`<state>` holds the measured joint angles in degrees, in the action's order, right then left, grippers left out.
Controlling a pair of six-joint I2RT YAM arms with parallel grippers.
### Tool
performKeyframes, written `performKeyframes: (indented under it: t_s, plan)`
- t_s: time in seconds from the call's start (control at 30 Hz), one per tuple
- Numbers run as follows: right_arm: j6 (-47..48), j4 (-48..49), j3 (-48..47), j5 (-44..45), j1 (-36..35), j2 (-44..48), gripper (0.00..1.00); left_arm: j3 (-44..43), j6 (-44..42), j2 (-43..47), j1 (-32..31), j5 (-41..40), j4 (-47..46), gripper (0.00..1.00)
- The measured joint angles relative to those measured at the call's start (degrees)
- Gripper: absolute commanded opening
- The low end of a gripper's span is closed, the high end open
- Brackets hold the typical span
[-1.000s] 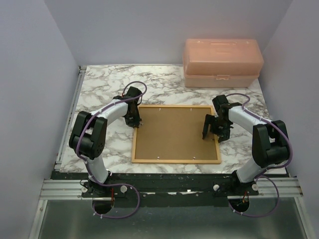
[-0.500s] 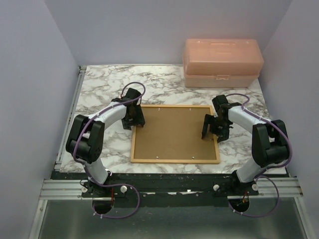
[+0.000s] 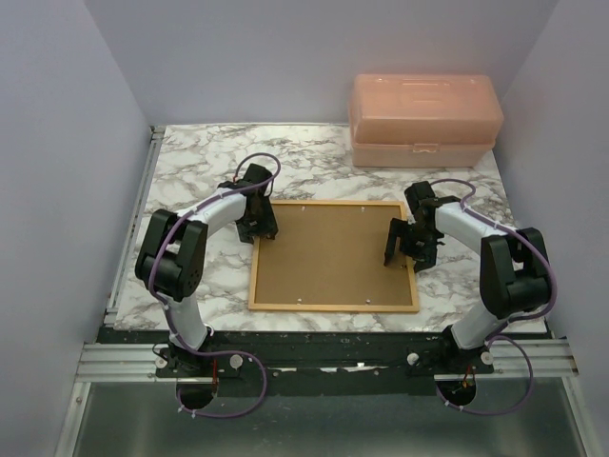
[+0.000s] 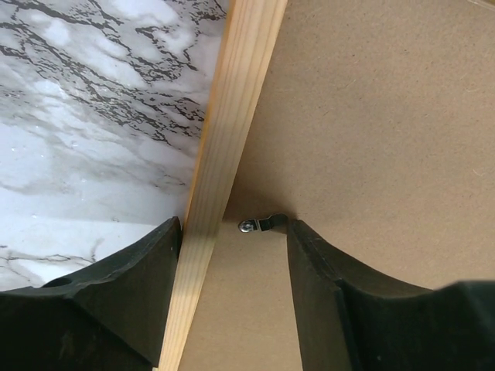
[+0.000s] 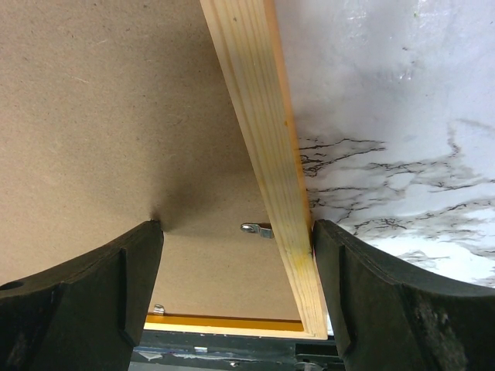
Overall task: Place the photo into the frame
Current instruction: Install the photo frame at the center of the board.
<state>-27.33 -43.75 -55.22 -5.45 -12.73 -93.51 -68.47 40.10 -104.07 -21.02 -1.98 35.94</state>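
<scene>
The left gripper (image 3: pixel 259 225) is still at the left rail of the frame (image 3: pixel 333 307). It and the right gripper (image 3: pixel 403 246) gape, straddling rails, gripping nothing. The mid-bench frame holds the backing board (image 3: pixel 333 252). The photo is unseen, presumably beneath. The pink box (image 3: pixel 423 119) in the far right corner is closed.

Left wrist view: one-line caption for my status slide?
Open left claw straddles the frame edge and a metal clip, backing board on one side, marble table on the other.
</scene>
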Motion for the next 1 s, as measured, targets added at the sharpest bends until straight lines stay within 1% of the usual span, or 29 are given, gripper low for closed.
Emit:
performKeyframes:
  t_s: [0.2,0.33,0.5,0.53,0.6,0.63,0.77,0.8,0.83,0.87,0.9,0.93,1.0]
  plan:
    - [0.02,0.17,0.00,0.00,0.00,-0.26,0.85,-0.13,0.04,-0.09,0.31,-0.63,0.07,0.36]
    - [0.07,0.20,0.00,-0.02,0.00,-0.31,0.84,-0.39,0.31,-0.13,0.39,-1.27,0.04,0.23]
    - [0.39,0.22,0.02,-0.07,0.02,-0.37,0.84,-0.52,0.44,-0.26,0.39,-1.53,0.07,0.15]
    - [0.42,0.22,0.02,-0.07,0.00,-0.42,0.84,-0.52,0.44,-0.26,0.39,-1.53,0.04,0.11]
    - [0.44,0.28,0.02,-0.11,0.02,-0.52,0.84,-0.44,0.44,-0.26,0.39,-1.53,-0.11,0.00]
    - [0.46,0.28,0.02,-0.15,0.02,-0.55,0.84,-0.37,0.44,-0.24,0.39,-1.53,-0.24,0.00]
    - [0.83,0.31,0.02,-0.33,0.09,-0.57,0.83,0.76,0.44,0.61,0.39,-1.46,-1.66,0.01]
    - [0.90,0.31,0.02,-0.35,0.09,-0.57,0.83,1.16,0.42,0.90,0.39,-1.49,-2.08,0.10]
    - [1.01,0.31,0.02,-0.37,0.09,-0.57,0.83,1.42,0.42,1.11,0.39,-1.49,-2.38,0.26]
    - [1.07,0.31,0.02,-0.39,0.09,-0.59,0.84,1.53,0.37,1.31,0.42,-1.51,-2.47,0.39]
    - [1.16,0.31,0.02,-0.39,0.09,-0.59,0.83,1.53,0.33,1.31,0.42,-1.53,-2.47,0.45]
    - [1.27,0.31,0.02,-0.42,0.09,-0.59,0.83,1.51,0.26,1.31,0.42,-1.55,-2.47,0.49]
    - [1.36,0.31,0.02,-0.46,0.09,-0.61,0.83,1.29,0.28,1.29,0.44,-1.60,-2.36,0.51]
